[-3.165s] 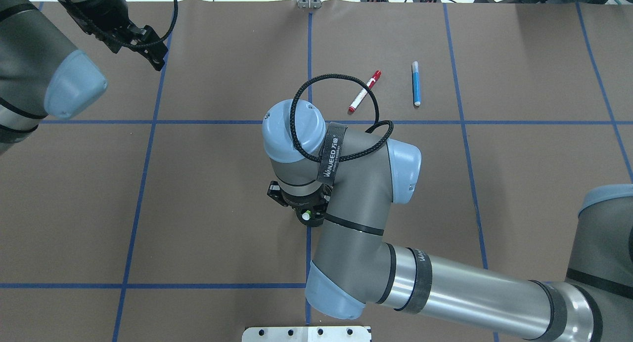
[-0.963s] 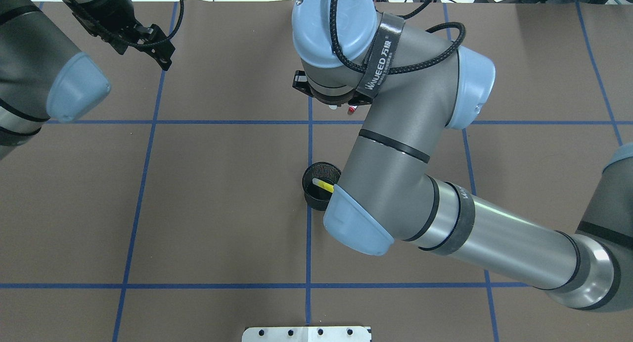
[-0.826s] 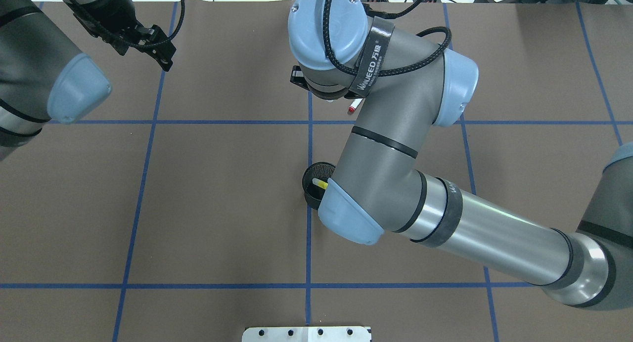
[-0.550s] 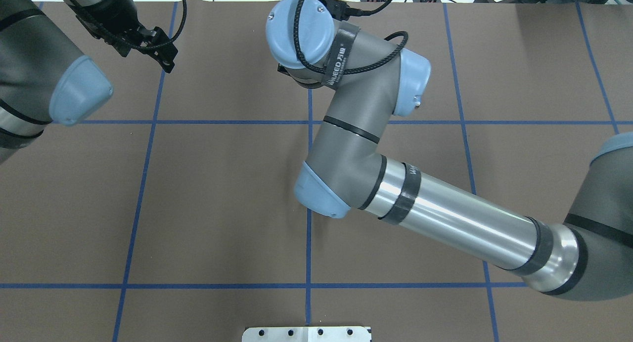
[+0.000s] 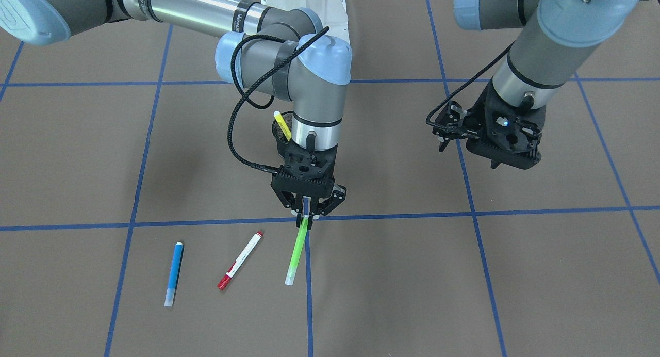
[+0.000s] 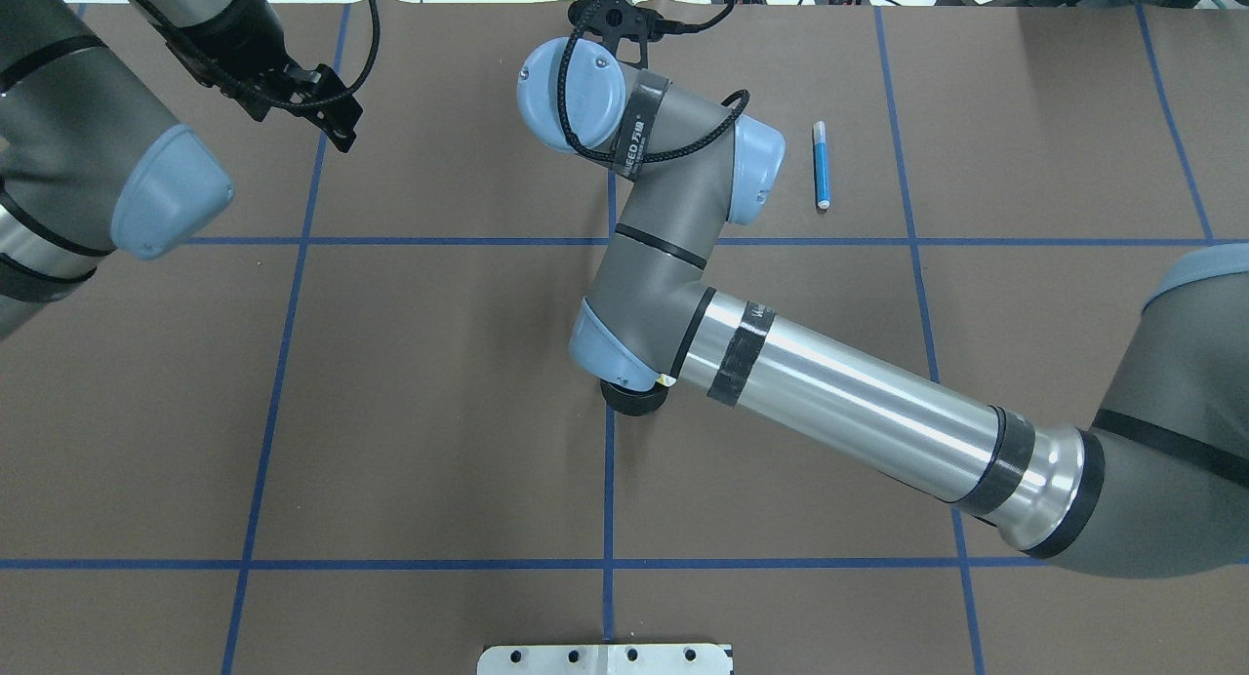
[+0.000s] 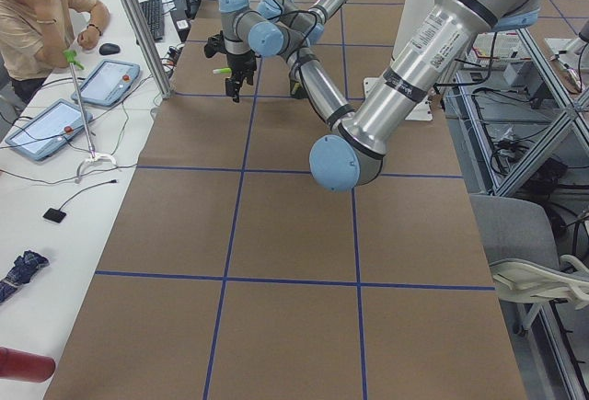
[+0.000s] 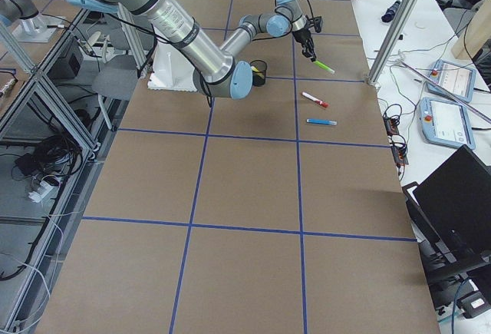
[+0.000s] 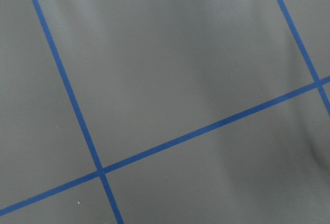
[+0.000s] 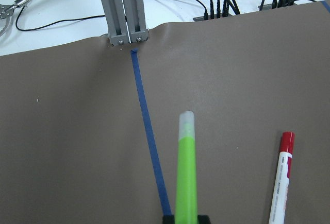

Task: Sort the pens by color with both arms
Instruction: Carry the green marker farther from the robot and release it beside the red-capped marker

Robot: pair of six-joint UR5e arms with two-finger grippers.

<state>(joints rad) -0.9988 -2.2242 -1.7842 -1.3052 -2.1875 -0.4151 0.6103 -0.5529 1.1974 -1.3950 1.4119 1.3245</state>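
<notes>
Clamping the green pen (image 5: pixel 296 254) by one end, the right hand (image 5: pixel 305 220) is holding it above the bench (image 5: pixel 464 295); next, I think, it is needing a careful laying down on the table beside the red pen.

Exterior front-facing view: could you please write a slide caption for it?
Right gripper holds green pen; blue pen and red-capped pen lie nearby; yellow pen stands in cup.
</notes>
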